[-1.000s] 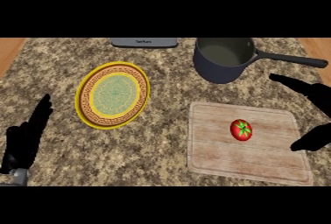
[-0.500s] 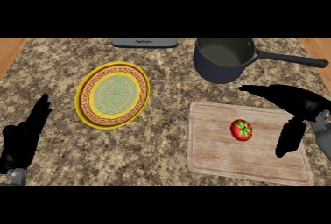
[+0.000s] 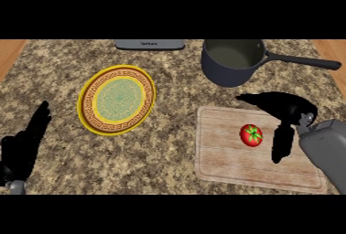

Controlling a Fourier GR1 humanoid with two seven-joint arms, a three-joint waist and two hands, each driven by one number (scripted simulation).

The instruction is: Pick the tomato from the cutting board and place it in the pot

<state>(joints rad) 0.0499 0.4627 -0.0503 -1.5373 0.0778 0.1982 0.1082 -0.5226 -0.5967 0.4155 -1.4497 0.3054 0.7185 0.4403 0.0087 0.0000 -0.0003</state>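
Note:
A red tomato [image 3: 251,135] with a green stem lies near the middle of the wooden cutting board [image 3: 229,160]. My right hand [image 3: 287,112] hangs open just right of the tomato, fingers stretched above it toward the left and the thumb pointing down beside it, apart from it. The dark grey pot [image 3: 233,61] stands behind the board, its handle running to the right. My left hand [image 3: 25,146] rests open at the lower left edge, fingers up.
A yellow patterned plate [image 3: 117,99] lies left of the board on the speckled granite counter [image 3: 169,137]. A grey flat object [image 3: 149,44] sits at the counter's back edge.
My right hand has moved left from the counter's right edge over the cutting board, closing in on the tomato. The tomato, pot and left hand have stayed put.

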